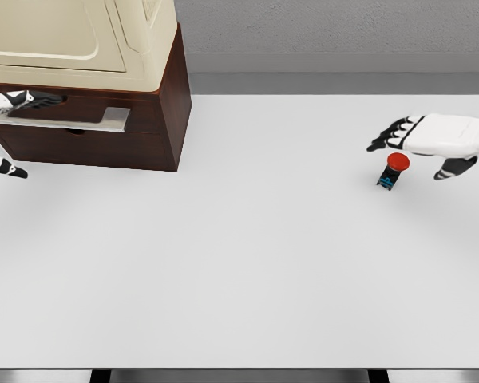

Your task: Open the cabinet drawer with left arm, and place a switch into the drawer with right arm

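Right hand (431, 144) hovers just beside the switch (393, 170), its fingers spread wide and holding nothing; the switch, with a red button on a dark base, stands alone on the white table (247, 263), well apart from the cabinet (104, 96). Left hand (8, 132) is at the far left edge, at the drawer handle (72, 120), but I cannot tell if its fingers close on it. The drawer (88, 108) looks shut or hardly open, so I judge the opening step is in hand. Next the left arm must pull the handle toward the robot. I count one switch, one cabinet, one handle, two hands
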You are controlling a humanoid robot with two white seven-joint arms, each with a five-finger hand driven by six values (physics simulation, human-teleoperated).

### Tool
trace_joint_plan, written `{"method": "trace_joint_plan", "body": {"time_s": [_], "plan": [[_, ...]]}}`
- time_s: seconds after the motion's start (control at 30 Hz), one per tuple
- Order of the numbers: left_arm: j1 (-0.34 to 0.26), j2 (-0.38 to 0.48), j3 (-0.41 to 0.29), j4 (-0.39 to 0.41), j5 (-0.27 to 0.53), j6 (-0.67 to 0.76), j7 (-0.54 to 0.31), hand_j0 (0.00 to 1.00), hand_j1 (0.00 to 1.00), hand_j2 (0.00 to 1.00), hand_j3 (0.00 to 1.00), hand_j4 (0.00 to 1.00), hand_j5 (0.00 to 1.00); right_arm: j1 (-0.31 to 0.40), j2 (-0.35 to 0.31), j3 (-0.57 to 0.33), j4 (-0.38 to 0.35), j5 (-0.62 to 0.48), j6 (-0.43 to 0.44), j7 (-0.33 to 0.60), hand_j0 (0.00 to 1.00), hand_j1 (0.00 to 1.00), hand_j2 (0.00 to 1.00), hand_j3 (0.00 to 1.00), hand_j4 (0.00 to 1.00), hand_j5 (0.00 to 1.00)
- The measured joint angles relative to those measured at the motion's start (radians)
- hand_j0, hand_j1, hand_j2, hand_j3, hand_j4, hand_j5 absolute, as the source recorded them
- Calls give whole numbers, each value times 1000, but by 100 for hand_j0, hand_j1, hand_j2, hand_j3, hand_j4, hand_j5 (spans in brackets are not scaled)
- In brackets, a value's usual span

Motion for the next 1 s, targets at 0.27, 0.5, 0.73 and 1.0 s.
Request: {"method": "trace_joint_plan", "body": {"time_s": [0.27, 0.5, 0.73, 1.0], "plan": [[0, -32, -2, 17, -40, 5, 0, 100, 100, 100, 100, 100, 100, -23, 58, 10, 64, 53, 0, 0, 100, 100, 100, 100, 100, 100], [-3, -41, -2, 85, -91, -1, 0, 100, 100, 100, 100, 100, 100, -28, 88, 12, 109, 98, 0, 0, 100, 100, 100, 100, 100, 100], [2, -44, 2, 89, -98, -7, 7, 100, 100, 100, 100, 100, 100, -28, 107, 24, 158, 129, 0, 0, 100, 100, 100, 100, 100, 100], [8, -33, -12, 62, -124, -71, 3, 100, 100, 100, 100, 100, 100, -41, 139, 27, 194, 145, 0, 0, 100, 100, 100, 100, 100, 100]]}}
